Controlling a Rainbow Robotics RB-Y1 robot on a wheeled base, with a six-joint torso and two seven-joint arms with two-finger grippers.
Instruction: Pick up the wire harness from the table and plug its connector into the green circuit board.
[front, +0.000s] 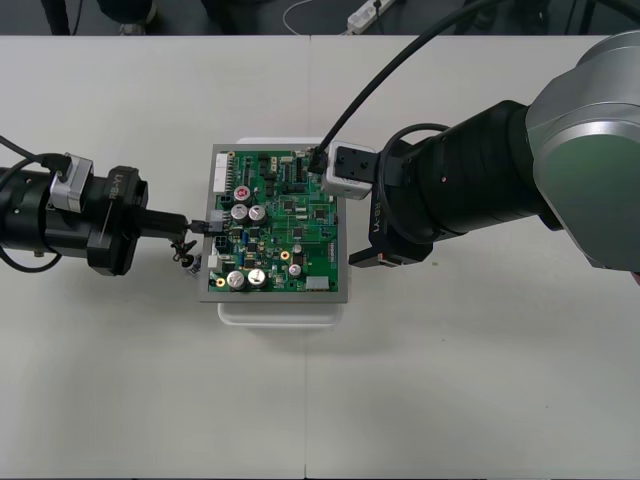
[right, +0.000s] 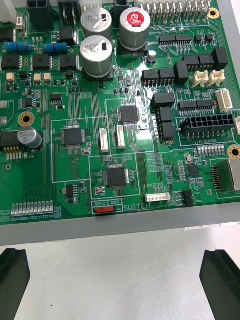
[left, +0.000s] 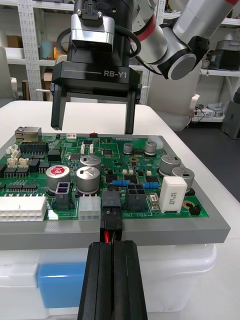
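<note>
Plug (left: 111, 202) clenched in left jaws at board's (front: 290, 235) left edge, long axis pointing straight into board; seating unclear. Right jaws released over board's right edge.

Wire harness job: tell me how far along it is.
Done: the harness is picked up, its plug pinched in the shut left gripper. In hand: the plug sits at a black connector on the edge of the green board; fully seated or not, I cannot tell. Left: finish seating, then let go. The right gripper hangs open by the board's opposite edge.
</note>
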